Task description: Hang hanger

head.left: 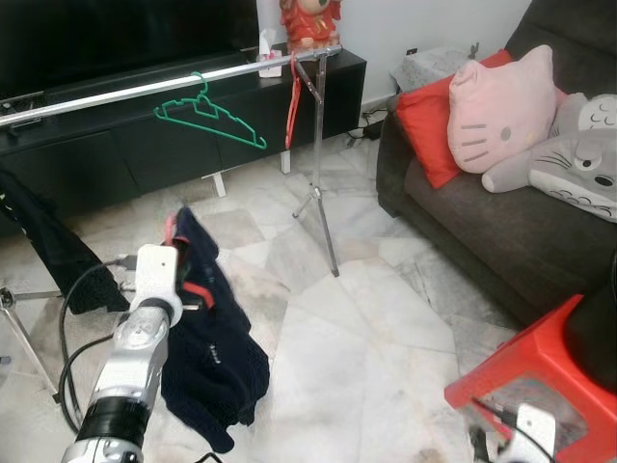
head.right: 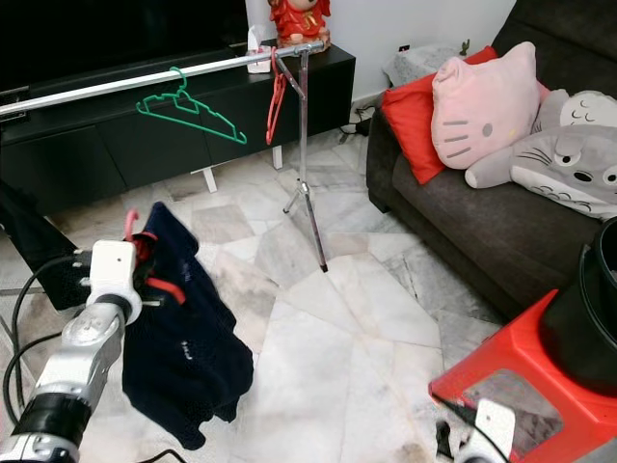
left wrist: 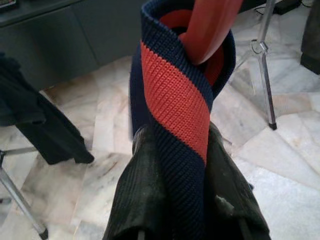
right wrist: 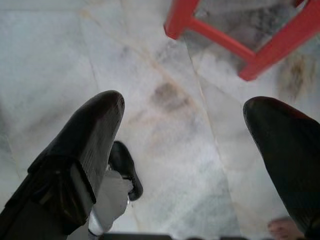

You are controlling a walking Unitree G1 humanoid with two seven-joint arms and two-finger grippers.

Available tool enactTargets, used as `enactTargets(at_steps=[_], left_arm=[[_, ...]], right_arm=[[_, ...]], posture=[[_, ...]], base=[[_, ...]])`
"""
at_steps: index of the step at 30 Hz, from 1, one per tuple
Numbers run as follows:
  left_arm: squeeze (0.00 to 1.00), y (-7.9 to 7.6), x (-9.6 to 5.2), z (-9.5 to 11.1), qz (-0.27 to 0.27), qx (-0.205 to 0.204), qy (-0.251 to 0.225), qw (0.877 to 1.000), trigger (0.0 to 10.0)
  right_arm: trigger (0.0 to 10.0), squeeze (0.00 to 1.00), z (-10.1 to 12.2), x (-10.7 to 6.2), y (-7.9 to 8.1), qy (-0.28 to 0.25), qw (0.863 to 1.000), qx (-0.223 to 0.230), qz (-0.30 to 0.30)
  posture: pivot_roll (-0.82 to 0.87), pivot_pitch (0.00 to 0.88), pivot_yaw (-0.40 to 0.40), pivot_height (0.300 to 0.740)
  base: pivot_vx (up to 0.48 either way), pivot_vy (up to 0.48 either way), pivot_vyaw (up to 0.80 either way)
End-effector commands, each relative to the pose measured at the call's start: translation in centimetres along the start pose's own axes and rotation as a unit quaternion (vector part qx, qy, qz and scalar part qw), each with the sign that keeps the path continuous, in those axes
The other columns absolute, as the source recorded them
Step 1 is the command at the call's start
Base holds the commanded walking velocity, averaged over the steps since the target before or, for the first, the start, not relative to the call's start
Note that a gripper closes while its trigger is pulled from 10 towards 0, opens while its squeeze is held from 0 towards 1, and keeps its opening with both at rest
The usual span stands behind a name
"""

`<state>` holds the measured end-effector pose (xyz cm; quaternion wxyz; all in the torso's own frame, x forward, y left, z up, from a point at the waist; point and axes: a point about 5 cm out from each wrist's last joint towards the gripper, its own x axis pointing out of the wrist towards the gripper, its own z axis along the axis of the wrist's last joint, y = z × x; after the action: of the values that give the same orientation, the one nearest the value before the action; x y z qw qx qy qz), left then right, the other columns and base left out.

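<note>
Left gripper clamped on collar of navy garment with red stripe, red hanger inside collar just past fingertips. Garment hangs below gripper, above marble floor. Rail well ahead and above gripper, green hanger on it, another red hanger at its far end. Right gripper spread wide, empty, low over floor; red stool just beyond fingertips.
</note>
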<state>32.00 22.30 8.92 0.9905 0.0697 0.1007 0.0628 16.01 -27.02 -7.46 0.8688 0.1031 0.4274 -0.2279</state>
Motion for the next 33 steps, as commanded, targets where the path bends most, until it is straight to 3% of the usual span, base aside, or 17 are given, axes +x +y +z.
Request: enactTargets(at_steps=[1,7,15,20,27,33], left_arm=[[0.00,0.4,-0.2,0.4,0.016,-0.020,-0.024,0.999,10.0],[0.00,0.7,-0.7,-1.2,0.031,-0.031,-0.001,0.999,10.0],[0.00,1.0,-0.8,-1.6,0.039,-0.050,0.009,0.998,10.0],[0.00,1.1,-0.5,-1.3,0.036,-0.051,0.005,0.998,10.0],[0.00,0.8,-0.2,-1.0,0.031,-0.048,0.002,0.998,10.0],[0.00,0.5,-0.2,-1.0,0.026,-0.041,-0.001,0.999,10.0]], right_arm=[[10.0,0.00,-0.3,0.0,0.2,-0.002,1.000,0.018,-0.003],[10.0,0.00,-0.8,-0.1,1.5,-0.002,1.000,0.015,0.015],[10.0,0.00,-1.0,-0.1,1.5,0.002,1.000,0.001,0.028],[10.0,0.00,-1.0,-0.1,1.5,0.001,0.999,-0.022,0.028],[10.0,0.00,-1.3,-0.2,1.5,0.007,0.999,-0.004,0.032],[10.0,0.00,-1.3,-0.2,1.6,0.007,0.999,-0.014,0.035]], posture=[[-0.11,0.020,0.016,0.740],[-0.11,0.007,0.015,0.740],[-0.11,0.000,0.023,0.740],[-0.12,0.000,0.034,0.740],[-0.12,0.000,0.040,0.740],[-0.12,0.000,0.038,0.740]], base=[[0.000,0.000,0.00],[0.000,0.000,0.00],[0.000,0.000,0.00],[0.307,0.000,0.12],[0.347,0.000,0.28],[0.350,0.000,0.00]])
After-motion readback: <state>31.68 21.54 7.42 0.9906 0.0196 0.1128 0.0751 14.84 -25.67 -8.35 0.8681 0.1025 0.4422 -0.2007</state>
